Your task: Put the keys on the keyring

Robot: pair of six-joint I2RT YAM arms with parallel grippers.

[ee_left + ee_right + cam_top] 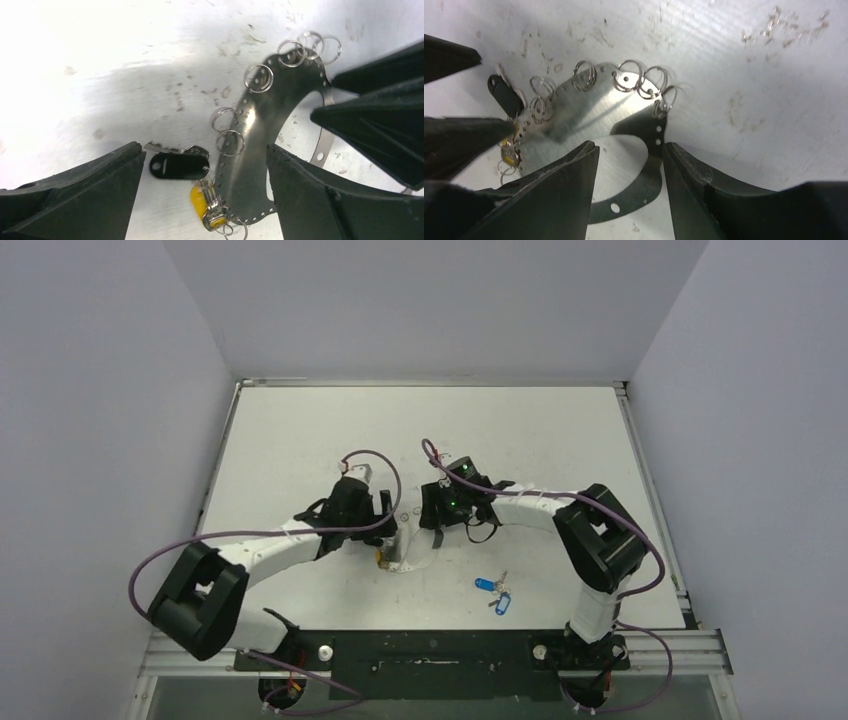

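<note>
While the left gripper [205, 150] stands with its jaws released, they straddle the lower end of the keyring [250, 145]. It is a flat silvery crescent band punched with small holes along its rim, lying on the white table [300, 440] between the two arms. Several small split rings [258, 78] hang through those holes along its outer edge. A black-headed key [180, 166] lies flat just beside that edge, between the left fingers. A yellow-headed key [200, 200] lies below it, touching the band's end where more little rings cluster. Whether either key is threaded on cannot be told. The right gripper [631, 146] faces the left one from the other side. Its jaws are also released, set either side of the band's thin inner strip with a gap to each finger. Well apart from all this, nearer the right arm's base, a small bunch of blue-headed keys [487, 585] and a blue tag [501, 607] lie together on the table.
</note>
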